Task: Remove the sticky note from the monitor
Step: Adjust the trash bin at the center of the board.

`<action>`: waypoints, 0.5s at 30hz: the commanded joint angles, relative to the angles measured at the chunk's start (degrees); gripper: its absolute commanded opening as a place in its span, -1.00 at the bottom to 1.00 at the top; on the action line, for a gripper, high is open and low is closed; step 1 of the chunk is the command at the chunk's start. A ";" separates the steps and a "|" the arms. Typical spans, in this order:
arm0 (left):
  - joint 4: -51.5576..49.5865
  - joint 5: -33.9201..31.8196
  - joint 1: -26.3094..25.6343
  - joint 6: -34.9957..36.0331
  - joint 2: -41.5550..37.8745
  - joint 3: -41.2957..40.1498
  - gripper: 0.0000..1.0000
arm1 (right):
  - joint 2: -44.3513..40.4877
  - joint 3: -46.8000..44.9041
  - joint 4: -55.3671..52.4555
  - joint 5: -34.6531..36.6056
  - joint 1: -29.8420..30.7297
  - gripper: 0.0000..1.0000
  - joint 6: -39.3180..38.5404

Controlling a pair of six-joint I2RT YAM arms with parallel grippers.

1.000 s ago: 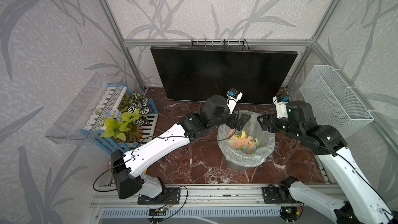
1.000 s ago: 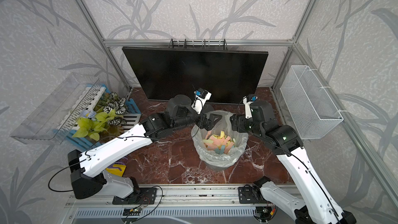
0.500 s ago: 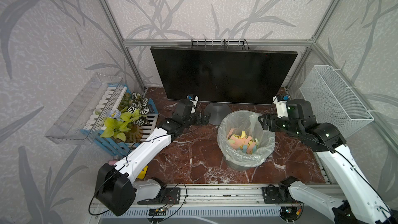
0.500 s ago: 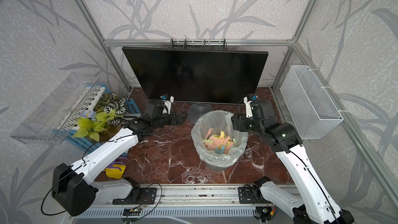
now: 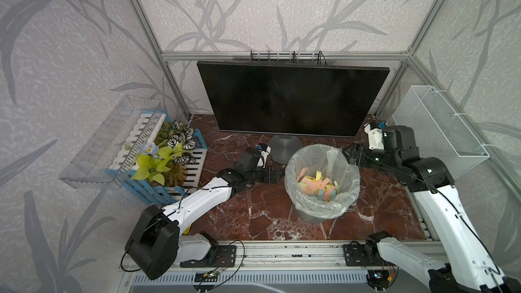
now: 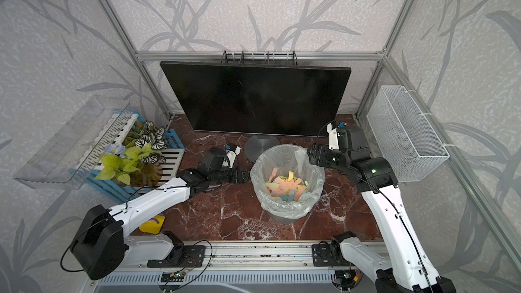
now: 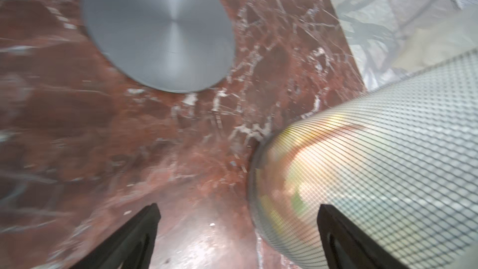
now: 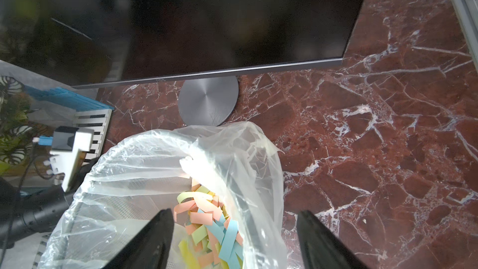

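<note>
The monitor [image 5: 290, 100] stands at the back on its round grey base [image 5: 284, 147]; its dark screen [image 6: 253, 97] is bare, and the sticky note is out of view. My left gripper [image 5: 277, 177] is open and empty, low over the marble just left of the mesh bin [image 7: 388, 164]. In the left wrist view the base [image 7: 157, 29] lies ahead of the left gripper [image 7: 238, 208]. My right gripper [image 5: 347, 155] hangs open and empty at the bin's far right rim. In the right wrist view the right gripper [image 8: 234, 213] sits above several coloured paper strips [image 8: 207, 218].
The bin's clear plastic liner [image 5: 290, 181] stands in front of the monitor's base. A plant in a blue and white crate [image 5: 163, 159] and a clear tray [image 5: 110, 142] are at the left. A white wire basket [image 5: 439, 133] hangs at the right. A yellow object [image 6: 152, 224] lies by the left arm.
My left arm has drawn back from above the bin and dropped lower over the table on the bin's left side. The right gripper has hardly moved.
</note>
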 commanded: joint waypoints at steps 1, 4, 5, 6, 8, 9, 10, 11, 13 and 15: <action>6.74 1.94 -3.00 -2.83 3.16 -0.84 1.00 | -1.24 -0.96 -0.68 -3.32 -1.28 0.59 1.42; 9.84 2.24 -5.48 -3.84 5.90 -0.33 1.00 | -1.67 -2.10 -1.02 -4.77 -2.31 0.59 1.95; 10.72 2.49 -6.07 -4.06 6.76 -0.24 1.00 | -1.88 -2.53 -1.10 -5.13 -2.57 0.59 2.20; 11.74 2.67 -6.55 -4.36 7.54 0.02 1.00 | -2.06 -3.04 -1.12 -5.50 -2.83 0.59 2.41; 13.46 3.10 -7.19 -4.77 8.95 0.68 1.00 | -2.50 -4.05 -1.09 -6.30 -3.32 0.59 2.85; 13.99 3.32 -7.49 -4.83 9.80 1.11 1.00 | -2.68 -4.54 -1.08 -6.50 -3.48 0.59 3.08; 14.62 3.55 -7.78 -4.84 10.69 1.63 1.00 | -2.81 -4.93 -1.26 -6.69 -3.70 0.59 3.26; 15.23 3.88 -8.15 -4.93 11.67 2.27 1.00 | -2.98 -5.22 -1.20 -6.87 -3.76 0.59 3.32; 15.99 4.48 -8.76 -5.01 13.65 3.88 1.00 | -3.31 -5.64 -1.49 -6.94 -3.99 0.59 3.51; 16.64 4.88 -9.63 -5.02 15.51 5.41 1.00 | -3.52 -5.83 -1.94 -6.87 -4.20 0.59 3.50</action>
